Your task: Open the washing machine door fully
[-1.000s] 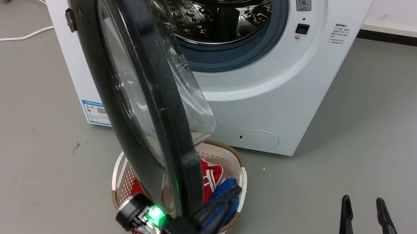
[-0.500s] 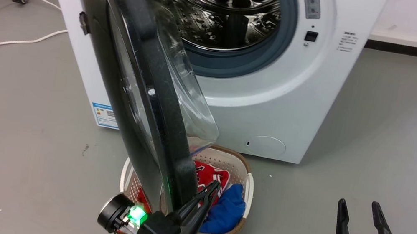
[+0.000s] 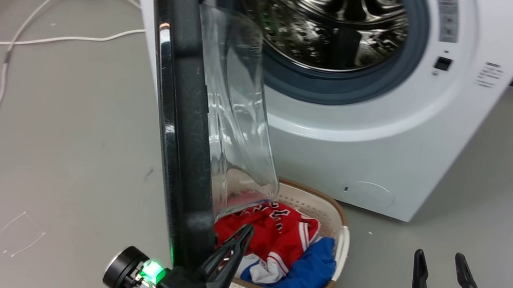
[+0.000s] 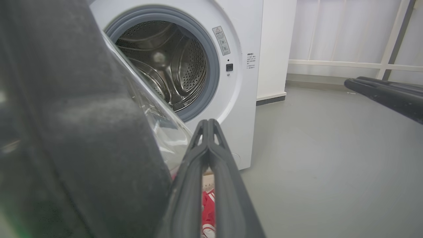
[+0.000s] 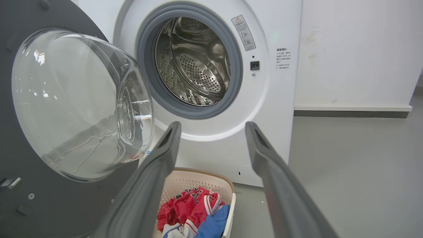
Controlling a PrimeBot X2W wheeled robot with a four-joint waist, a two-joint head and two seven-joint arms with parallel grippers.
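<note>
Swung wider than a second earlier, the washing machine door (image 3: 184, 153) stood edge-on out from the washing machine (image 3: 364, 151), the left claw (image 3: 244, 231) pressed together just beside its lower inner rim, the right claw (image 3: 439, 255) spread, well apart.

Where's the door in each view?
Head view: door left of centre, seen nearly edge-on, running from the top edge down.
Left wrist view: door close and blurred, along the left side.
Right wrist view: door on the left, inner face towards the camera.
Shared landmark: the drum, right of the door in all three.
</note>
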